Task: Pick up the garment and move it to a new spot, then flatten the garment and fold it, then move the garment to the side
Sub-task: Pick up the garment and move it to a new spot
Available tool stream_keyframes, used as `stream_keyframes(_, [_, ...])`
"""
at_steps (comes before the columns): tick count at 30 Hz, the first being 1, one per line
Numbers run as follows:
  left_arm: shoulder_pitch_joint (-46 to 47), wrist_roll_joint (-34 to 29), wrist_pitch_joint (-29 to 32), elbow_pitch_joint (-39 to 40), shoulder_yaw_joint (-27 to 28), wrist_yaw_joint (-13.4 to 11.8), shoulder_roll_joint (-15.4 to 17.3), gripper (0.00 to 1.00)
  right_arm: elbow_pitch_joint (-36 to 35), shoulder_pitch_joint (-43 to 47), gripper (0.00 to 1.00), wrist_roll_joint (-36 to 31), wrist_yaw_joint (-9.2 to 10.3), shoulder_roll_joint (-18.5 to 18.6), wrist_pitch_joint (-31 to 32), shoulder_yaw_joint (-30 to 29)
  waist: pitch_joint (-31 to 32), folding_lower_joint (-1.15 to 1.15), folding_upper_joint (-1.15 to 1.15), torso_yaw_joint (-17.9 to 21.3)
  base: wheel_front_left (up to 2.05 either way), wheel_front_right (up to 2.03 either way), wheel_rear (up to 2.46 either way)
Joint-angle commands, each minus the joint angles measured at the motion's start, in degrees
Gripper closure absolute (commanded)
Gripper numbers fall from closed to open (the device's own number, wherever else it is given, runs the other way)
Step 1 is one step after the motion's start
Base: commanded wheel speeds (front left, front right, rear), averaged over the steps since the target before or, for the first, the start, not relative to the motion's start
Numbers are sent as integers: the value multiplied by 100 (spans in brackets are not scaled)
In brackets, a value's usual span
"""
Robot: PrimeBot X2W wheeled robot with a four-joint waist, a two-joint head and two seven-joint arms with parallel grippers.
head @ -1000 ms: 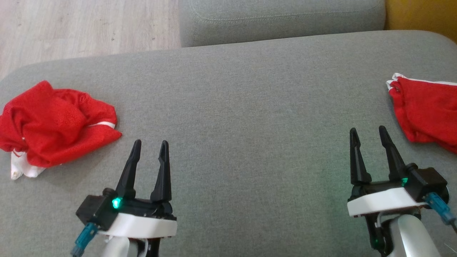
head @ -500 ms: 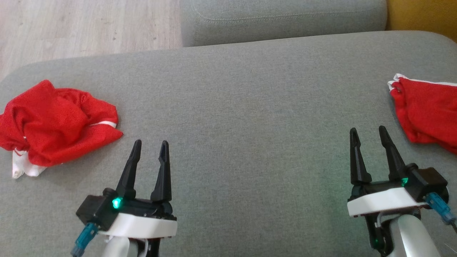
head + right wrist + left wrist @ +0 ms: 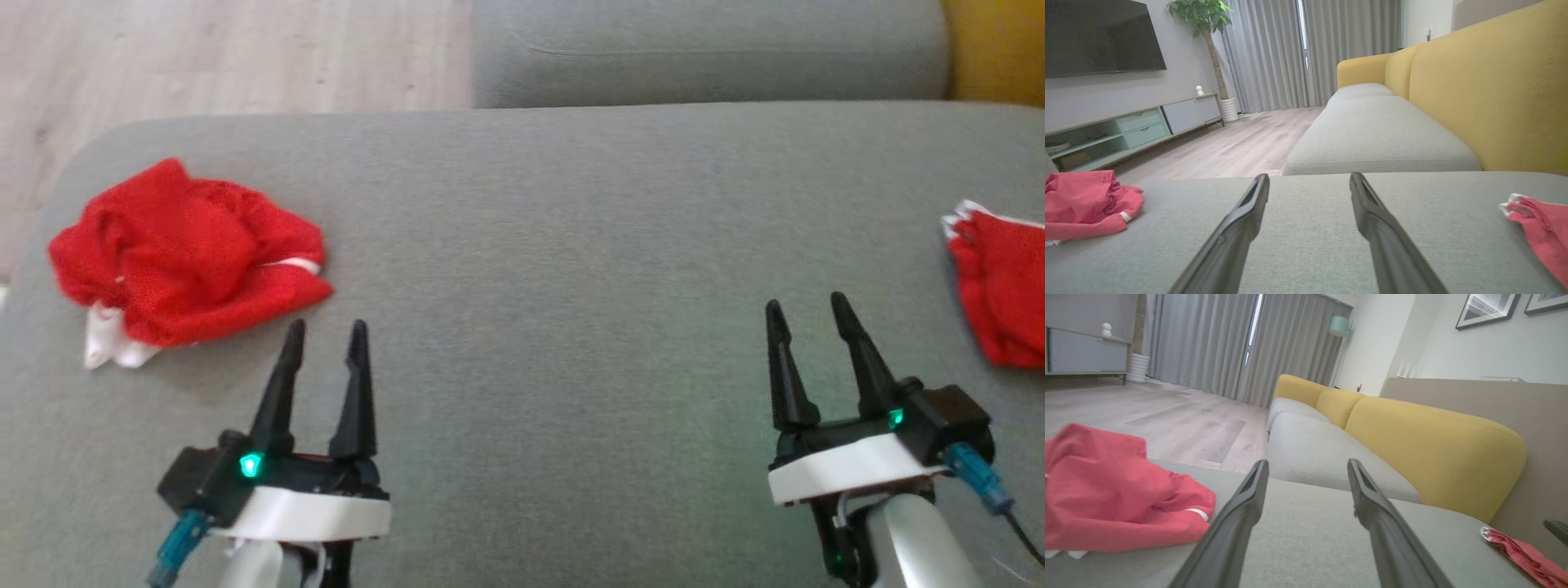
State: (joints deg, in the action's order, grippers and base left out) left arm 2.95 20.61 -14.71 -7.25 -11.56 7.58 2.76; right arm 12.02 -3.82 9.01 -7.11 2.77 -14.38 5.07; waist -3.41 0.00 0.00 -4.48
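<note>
left end effector [image 3: 326,327] spread | right end effector [image 3: 806,302] spread | crumpled garment [image 3: 184,249] just ahead-left of left

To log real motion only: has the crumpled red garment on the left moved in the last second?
No. The crumpled garment keeps its place relative to the rear cushion's corner; the whole head view shifted, so the camera moved.
</note>
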Motion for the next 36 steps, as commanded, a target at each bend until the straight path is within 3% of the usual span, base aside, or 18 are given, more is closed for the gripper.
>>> stream_keyframes(1, [78,-36,-29,157,248,-10,11,0,-194,-31,0,26,-37,11,-62,163,45,0,0,-154,0,0,0])
stream_keyframes(10, [-72,-116,-29,126,583,-50,11,0,-146,97,0,105,-37,11,-62,431,215,0,0,-927,0,0,0])
stream_keyframes(17, [-155,-145,-29,167,676,-53,11,0,-106,151,0,170,-37,10,-62,538,239,0,0,-1257,0,0,0])
stream_keyframes(28, [275,-445,-29,276,1168,-28,38,0,-206,-39,0,90,-37,10,-62,517,-249,0,0,-1088,0,0,0])
stream_keyframes(31, [718,-544,-29,211,1410,-18,254,0,-289,-138,0,-4,-37,10,-62,431,-505,0,0,-966,0,0,0])
stream_keyframes(35, [1522,-642,-24,-251,1449,-12,859,0,-412,-265,0,-153,-37,10,-62,299,-867,0,0,-797,0,0,0])
stream_keyframes(36, [1522,-642,-24,-251,1449,-12,859,0,-412,-265,0,-153,-37,10,-62,299,-867,0,0,-797,0,0,0])
